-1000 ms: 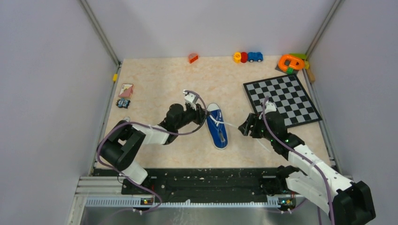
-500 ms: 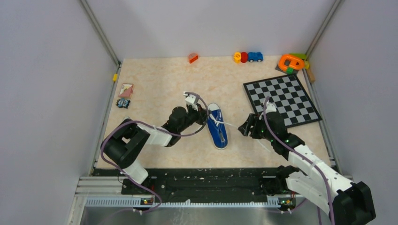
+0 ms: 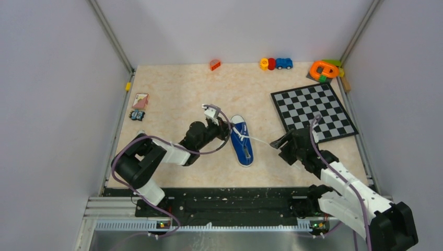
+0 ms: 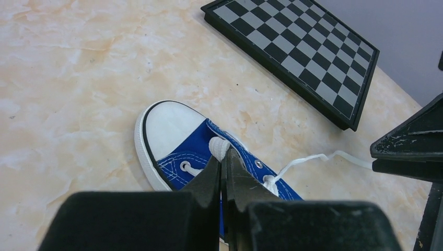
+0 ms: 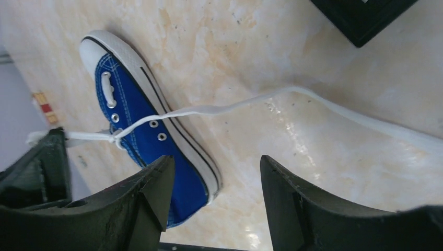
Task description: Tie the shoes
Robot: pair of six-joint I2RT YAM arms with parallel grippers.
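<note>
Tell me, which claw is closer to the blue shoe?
Left. The left gripper sits right over the shoe, shut on a lace. The right gripper hangs open off to the shoe's side, apart from it, a loose lace end trailing toward it.

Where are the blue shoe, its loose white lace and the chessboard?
blue shoe (image 3: 243,149): top view, on the blue upper near its middle.
white lace (image 5: 235,106): right wrist view, on the strand trailing away from the shoe across the table.
chessboard (image 3: 313,111): top view, on the middle squares.
</note>
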